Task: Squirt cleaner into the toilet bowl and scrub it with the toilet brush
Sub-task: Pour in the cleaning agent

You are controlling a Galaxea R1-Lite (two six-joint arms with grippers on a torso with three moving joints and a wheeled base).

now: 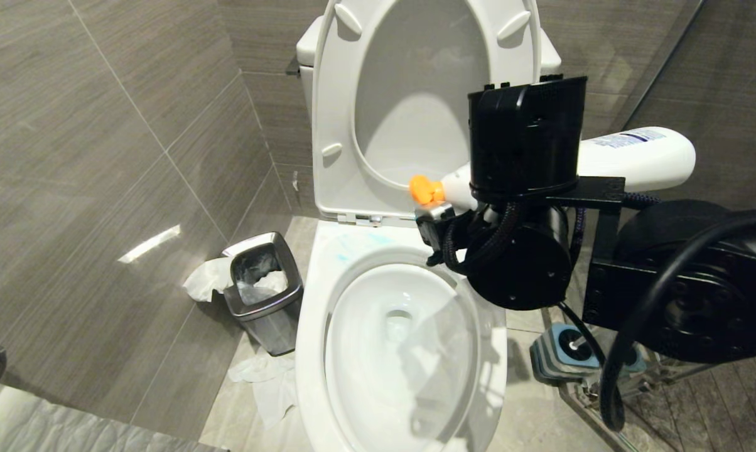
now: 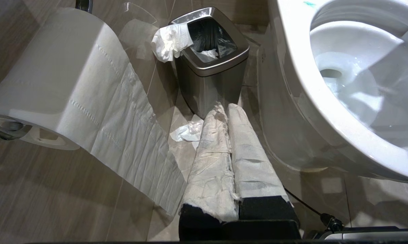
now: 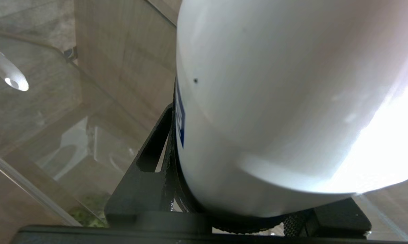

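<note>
Squirting is the step in hand: the right gripper (image 1: 478, 188) clamps the white cleaner bottle (image 1: 635, 157) level above the toilet bowl (image 1: 315, 351)'s far right rim, needing to be squeezed next.

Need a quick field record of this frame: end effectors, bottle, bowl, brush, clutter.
right end effector: shut on white bottle, held roughly level above the back of the bowl
bottle nozzle: orange, pointing toward the raised seat
left end effector: shut, fingers wrapped in tissue, low beside the bowl
toilet bowl: open, teal streaks on the rear rim
brush holder: on the floor right of the bowl
waste bin: left of the bowl, tissue around it
</note>
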